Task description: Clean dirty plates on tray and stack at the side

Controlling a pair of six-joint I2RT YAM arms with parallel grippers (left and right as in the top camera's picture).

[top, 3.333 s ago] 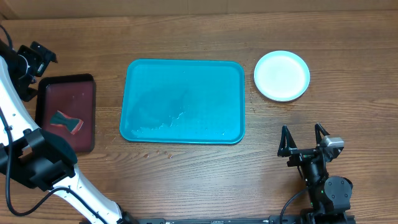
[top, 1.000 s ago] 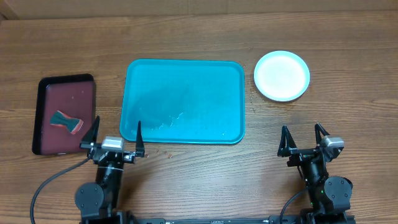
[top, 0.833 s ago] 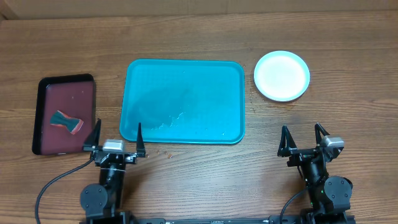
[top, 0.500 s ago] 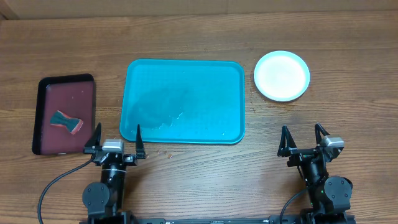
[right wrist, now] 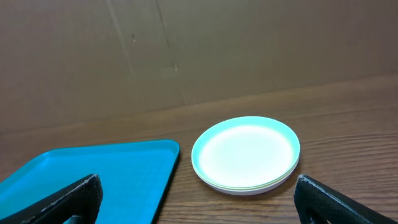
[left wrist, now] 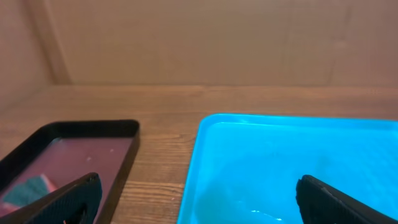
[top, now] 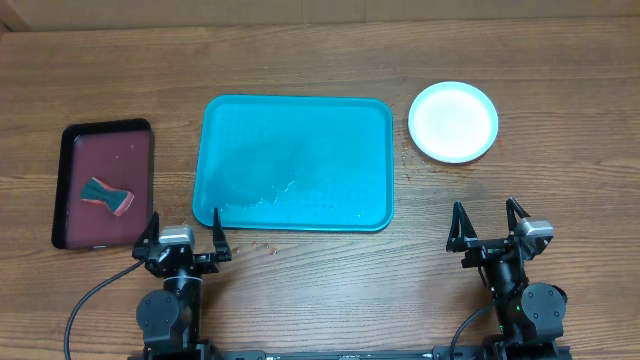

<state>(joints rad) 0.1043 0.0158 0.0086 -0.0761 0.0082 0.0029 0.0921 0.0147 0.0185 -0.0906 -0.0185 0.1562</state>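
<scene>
The plates (top: 453, 122) stand in one stack on the bare wood to the right of the tray, a pale blue rim on top and a yellow-green edge showing lower in the stack (right wrist: 245, 152). The teal tray (top: 300, 140) lies in the middle with no plate on it, only wet streaks near its front edge (left wrist: 298, 162). My left gripper (top: 185, 232) is open just in front of the tray's front left corner, holding nothing (left wrist: 199, 200). My right gripper (top: 485, 225) is open at the front right, well short of the plates, with nothing in it (right wrist: 198, 200).
A dark maroon tray (top: 120, 155) with a black rim lies at the left and carries a teal and red sponge (top: 107, 195). A few small crumbs (top: 262, 243) dot the wood in front of the teal tray. A brown cardboard wall (right wrist: 186, 43) closes the back.
The left arm has come back from the far left by the maroon tray to the front of the table, then settled slightly lower. The right arm has not moved.
</scene>
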